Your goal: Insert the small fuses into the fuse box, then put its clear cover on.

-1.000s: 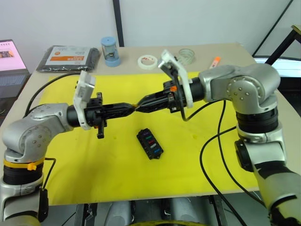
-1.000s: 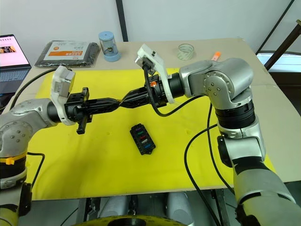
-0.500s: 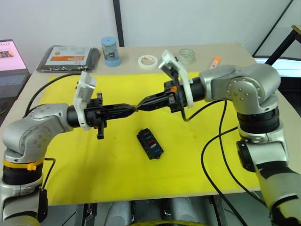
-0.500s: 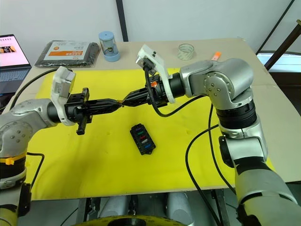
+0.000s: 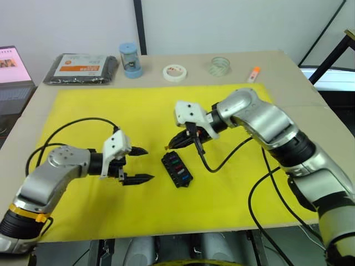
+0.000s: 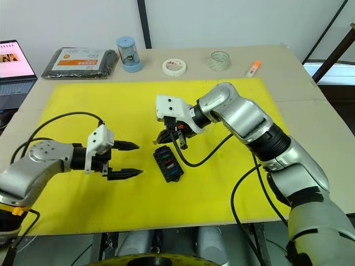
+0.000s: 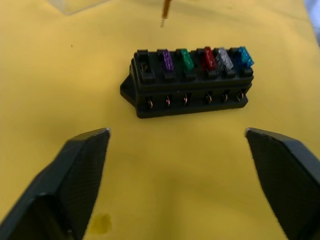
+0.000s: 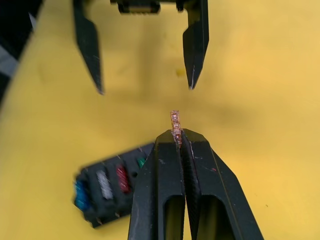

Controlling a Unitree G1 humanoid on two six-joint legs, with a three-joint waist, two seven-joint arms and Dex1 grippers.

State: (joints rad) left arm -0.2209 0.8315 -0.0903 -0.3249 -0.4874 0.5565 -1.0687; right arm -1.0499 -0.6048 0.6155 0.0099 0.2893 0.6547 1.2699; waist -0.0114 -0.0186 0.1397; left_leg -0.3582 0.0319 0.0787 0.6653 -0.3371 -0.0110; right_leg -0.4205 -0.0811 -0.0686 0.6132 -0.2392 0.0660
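Note:
The black fuse box (image 5: 177, 169) lies on the yellow mat (image 5: 83, 111). Purple, green, red, white and teal small fuses (image 7: 186, 59) sit in its slots, and one end slot (image 7: 143, 67) is empty. My right gripper (image 5: 166, 147) hovers just beyond the box's far end, shut on a tiny orange-yellow fuse (image 8: 175, 120). My left gripper (image 5: 148, 163) is low over the mat to the left of the box, open and holding nothing. A corner of the clear cover (image 7: 75, 4) lies beyond the box in the left wrist view.
Along the table's back edge stand a black packet with an orange label (image 5: 80, 67), a blue cylinder (image 5: 129, 60), a white tape roll (image 5: 173, 72), a clear tape roll (image 5: 219, 66) and an orange marker (image 5: 253, 72). A laptop (image 5: 12, 69) sits at the far left.
The two grippers met tip to tip in the air over the mat. The left has let go, opened and dropped left of the box. The right has come down with the fuse.

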